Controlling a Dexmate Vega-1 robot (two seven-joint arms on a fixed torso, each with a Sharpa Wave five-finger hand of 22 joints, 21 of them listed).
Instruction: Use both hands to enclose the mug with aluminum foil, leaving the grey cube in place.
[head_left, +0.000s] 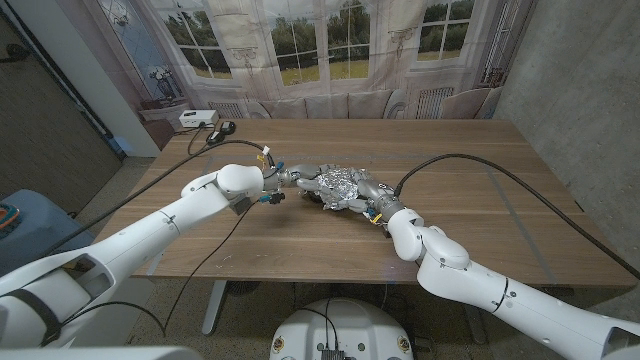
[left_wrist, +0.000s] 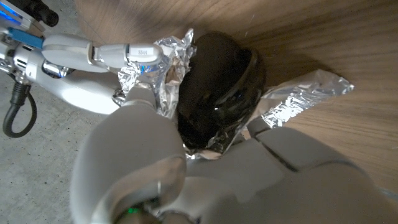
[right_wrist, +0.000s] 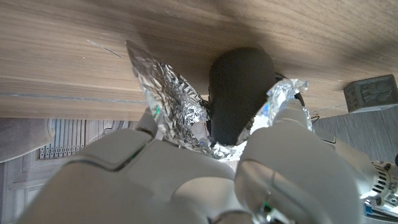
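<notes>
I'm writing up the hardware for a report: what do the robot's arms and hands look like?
Both arms are glossy white rounded shells with dark seams at the joints. A black cable runs along each over the wooden table. The left hand and right hand are metallic silver-grey; the left wrist carries small coloured wires and connectors. Pale grey fingers show a small printed label.

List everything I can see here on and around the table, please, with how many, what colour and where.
Mug: one, black, mid-table between both hands, partly wrapped.
Aluminium foil: one crumpled sheet, silver, around the mug, with loose flaps sticking out.
Cube: one, grey, on the table beside the mug, apart from the foil.
Table: one, brown wood.
White box: one, at the far left corner of the table.
Sofa: one, pale, behind the table under the windows.
Left hand: one, grey and white, pressing foil against the mug.
Right hand: one, grey and white, holding foil on the mug's other side.
</notes>
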